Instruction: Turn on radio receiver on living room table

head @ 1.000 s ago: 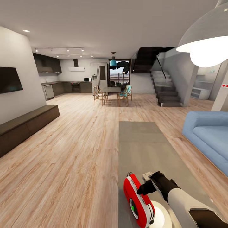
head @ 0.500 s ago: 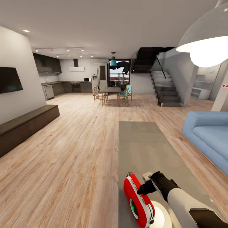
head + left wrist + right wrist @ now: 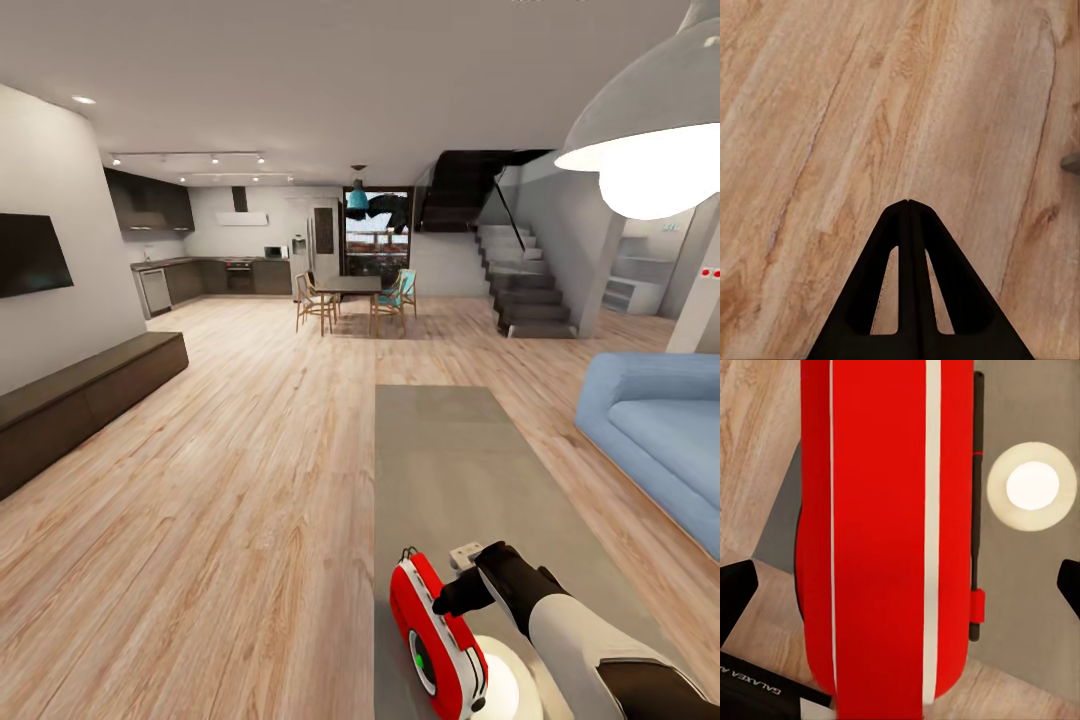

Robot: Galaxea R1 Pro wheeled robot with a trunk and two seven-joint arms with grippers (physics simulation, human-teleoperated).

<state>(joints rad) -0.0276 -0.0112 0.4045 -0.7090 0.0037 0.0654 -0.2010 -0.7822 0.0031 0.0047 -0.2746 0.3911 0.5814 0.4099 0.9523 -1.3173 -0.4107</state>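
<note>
Red radio receiver (image 3: 437,637) between spread right fingers (image 3: 736,589).

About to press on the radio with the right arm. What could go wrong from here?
The radio receiver stands upright on its narrow edge, close to the near left corner of the table; a sideways push could tip it or slide it off onto the wood floor.

The right gripper is open with its fingers wide of the radio's body, so nothing steadies it; a press may simply shove it away.
</note>
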